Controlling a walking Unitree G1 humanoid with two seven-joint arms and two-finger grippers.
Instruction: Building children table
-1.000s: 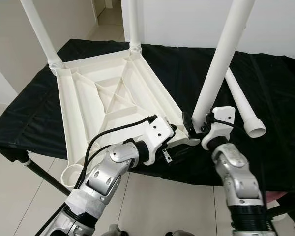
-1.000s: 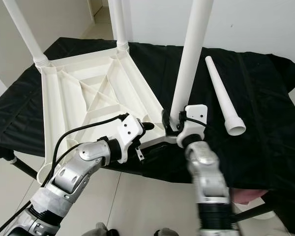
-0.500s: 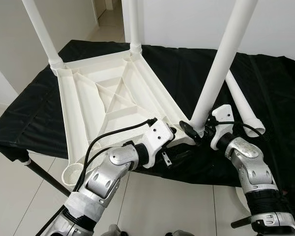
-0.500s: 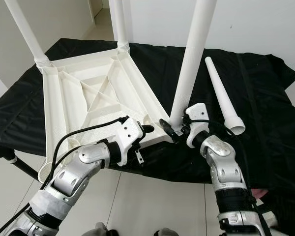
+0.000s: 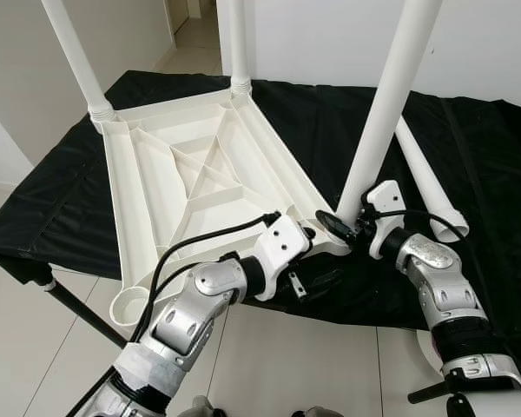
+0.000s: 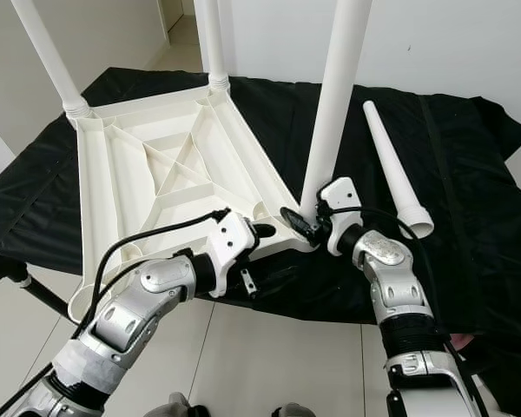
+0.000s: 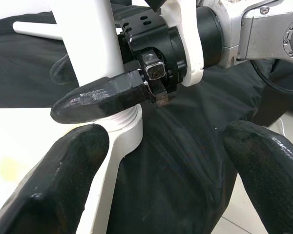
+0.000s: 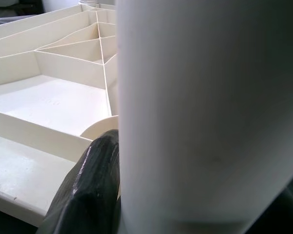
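Children's table: the white plastic table top (image 5: 200, 182) lies upside down on a tabletop draped in black cloth (image 5: 469, 174), its ribbed underside facing up and one near corner hanging past the cloth's front edge.
Fitted legs: two white legs stand upright in the far corner sockets, one at the far left (image 5: 74, 56) and one at the far middle (image 5: 234, 43).
Third leg: a white leg (image 5: 386, 104) rises from the near right corner socket (image 5: 330, 239), leaning slightly right.
Loose leg: a fourth white leg (image 5: 430, 187) lies flat on the cloth, just right of the third leg, open end toward the robot.
Right gripper: the right gripper (image 5: 343, 228) is closed around the base of the third leg, just above the socket; one black finger (image 8: 90, 190) presses against the leg.
Left gripper: the left gripper (image 7: 151, 165) hangs open just before the same corner, its fingers (image 7: 63, 180) spread, grasping nothing.
Floor: pale tiles (image 5: 35, 321) below.
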